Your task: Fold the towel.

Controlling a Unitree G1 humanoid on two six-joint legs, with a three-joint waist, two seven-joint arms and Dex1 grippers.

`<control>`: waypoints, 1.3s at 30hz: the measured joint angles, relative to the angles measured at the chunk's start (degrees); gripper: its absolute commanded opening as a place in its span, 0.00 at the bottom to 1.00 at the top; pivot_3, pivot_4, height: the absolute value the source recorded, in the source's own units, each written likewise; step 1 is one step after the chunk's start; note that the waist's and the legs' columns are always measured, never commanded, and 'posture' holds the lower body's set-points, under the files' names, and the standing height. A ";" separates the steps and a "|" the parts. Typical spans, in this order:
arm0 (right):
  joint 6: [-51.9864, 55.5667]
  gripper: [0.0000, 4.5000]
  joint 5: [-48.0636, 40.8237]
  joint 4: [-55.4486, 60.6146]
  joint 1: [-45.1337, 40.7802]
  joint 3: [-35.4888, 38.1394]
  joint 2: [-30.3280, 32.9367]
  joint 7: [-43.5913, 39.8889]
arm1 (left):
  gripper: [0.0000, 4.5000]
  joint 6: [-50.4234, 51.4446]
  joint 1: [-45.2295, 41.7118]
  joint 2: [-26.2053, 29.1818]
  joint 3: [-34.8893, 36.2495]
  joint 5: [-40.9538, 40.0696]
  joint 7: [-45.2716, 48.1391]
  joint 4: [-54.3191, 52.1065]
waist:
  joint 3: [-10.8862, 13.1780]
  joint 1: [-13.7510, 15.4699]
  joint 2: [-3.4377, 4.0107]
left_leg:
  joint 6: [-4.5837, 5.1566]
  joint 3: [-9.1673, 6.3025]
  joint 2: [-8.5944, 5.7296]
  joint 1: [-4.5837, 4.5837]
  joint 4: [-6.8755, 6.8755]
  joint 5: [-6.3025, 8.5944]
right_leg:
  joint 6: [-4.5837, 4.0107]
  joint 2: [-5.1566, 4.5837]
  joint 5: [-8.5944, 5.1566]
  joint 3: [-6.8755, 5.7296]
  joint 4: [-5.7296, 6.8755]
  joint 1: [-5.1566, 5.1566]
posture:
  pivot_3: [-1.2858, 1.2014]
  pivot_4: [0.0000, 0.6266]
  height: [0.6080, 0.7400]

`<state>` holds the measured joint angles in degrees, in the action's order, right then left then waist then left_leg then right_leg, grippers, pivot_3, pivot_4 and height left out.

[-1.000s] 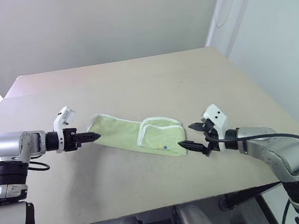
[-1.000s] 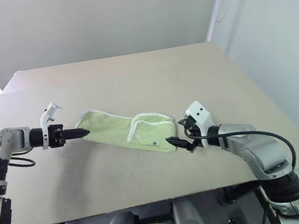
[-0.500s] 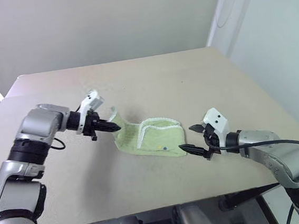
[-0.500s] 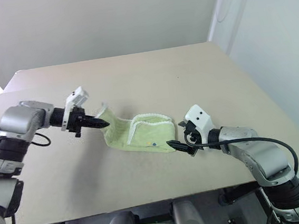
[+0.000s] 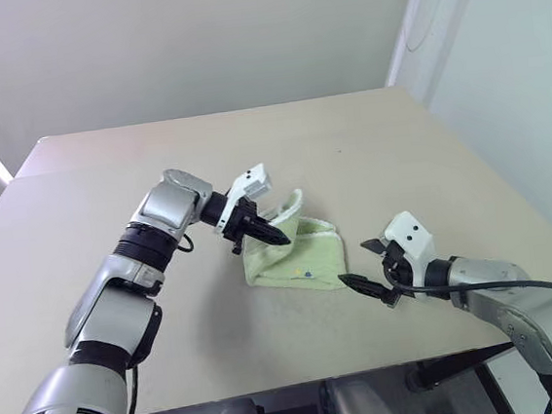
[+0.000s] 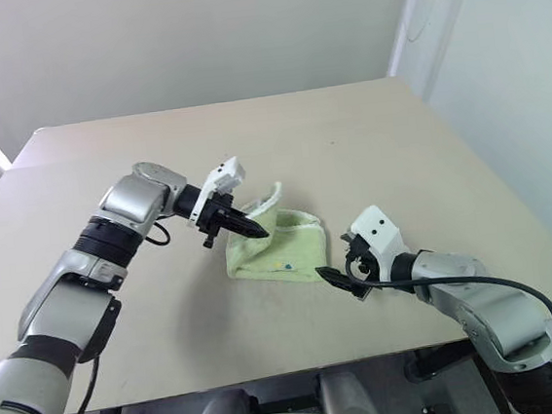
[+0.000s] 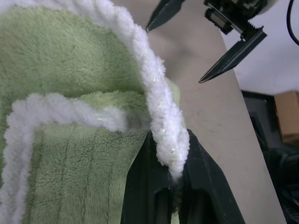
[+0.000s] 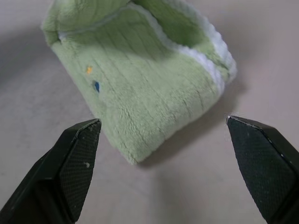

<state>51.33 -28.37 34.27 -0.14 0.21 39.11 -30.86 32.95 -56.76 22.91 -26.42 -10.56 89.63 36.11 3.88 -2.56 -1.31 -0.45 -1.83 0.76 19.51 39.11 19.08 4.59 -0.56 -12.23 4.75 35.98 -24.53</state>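
Observation:
The light green towel (image 5: 298,260) with white trim lies bunched on the tan table (image 5: 348,141), near its front middle. My left gripper (image 5: 275,234) is shut on the towel's white-trimmed edge (image 7: 159,107) and holds that end lifted over the rest of the cloth. In the left wrist view the trim is pinched between the black fingers (image 7: 140,196). My right gripper (image 5: 357,264) stands open just right of the towel, a short gap away and low over the table. In the right wrist view its fingertips (image 8: 79,140) flank the towel's near corner (image 8: 135,116) without touching it.
The table's right edge (image 5: 495,191) runs beside a white wall, and its front edge (image 5: 274,388) lies close below the grippers. Bare tabletop spreads behind and to the left of the towel.
My left gripper has swung rightwards with the towel's left end, doubling the long strip over toward its right part. The right gripper has stayed open beside the towel.

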 measured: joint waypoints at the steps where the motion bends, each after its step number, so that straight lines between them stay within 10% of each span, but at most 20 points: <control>1: 0.41 1.00 -0.05 0.54 0.53 0.52 -0.09 0.46 | 0.01 -0.42 0.00 -0.70 -0.20 0.23 0.48 0.74 | 0.01 -0.03 -0.01 | 0.00 0.00 0.00 0.00 0.00 0.00 | 0.00 0.00 0.00 0.00 0.00 0.00 | 0.52 0.00 0.79; 10: 2.25 1.00 -0.09 2.84 3.16 2.79 -1.43 4.15 | 0.01 -4.86 -0.21 -7.22 -1.78 3.81 1.71 5.92 | 0.01 0.03 -0.02 | 0.00 -0.01 0.00 0.01 0.00 0.00 | 0.00 0.00 0.00 0.00 -0.03 0.01 | 0.52 0.00 0.79; 22: 3.33 1.00 -0.04 3.99 4.24 3.03 -1.54 5.79 | 0.88 -7.48 -0.22 -10.43 1.22 4.77 1.43 7.77 | 0.01 -0.01 -0.02 | 0.00 -0.01 0.00 -0.01 0.00 0.00 | 0.01 0.00 0.00 0.00 -0.03 0.02 | 0.52 0.00 0.79; 39: 3.27 1.00 -8.97 -3.50 -15.37 3.39 -8.83 5.13 | 0.88 -34.34 7.46 2.96 14.88 4.96 -10.88 1.76 | -0.04 0.02 0.08 | 0.00 0.00 0.04 -0.05 -0.07 0.00 | 0.00 0.01 0.02 0.02 0.03 0.03 | 0.52 0.00 0.79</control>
<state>54.60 -37.35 30.77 -15.52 3.60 30.28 -25.73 -1.39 -49.30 25.87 -11.54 -5.61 78.75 37.87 3.85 -2.54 -1.22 -0.45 -1.83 0.80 19.46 39.04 19.08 4.59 -0.55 -12.21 4.78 36.01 -24.50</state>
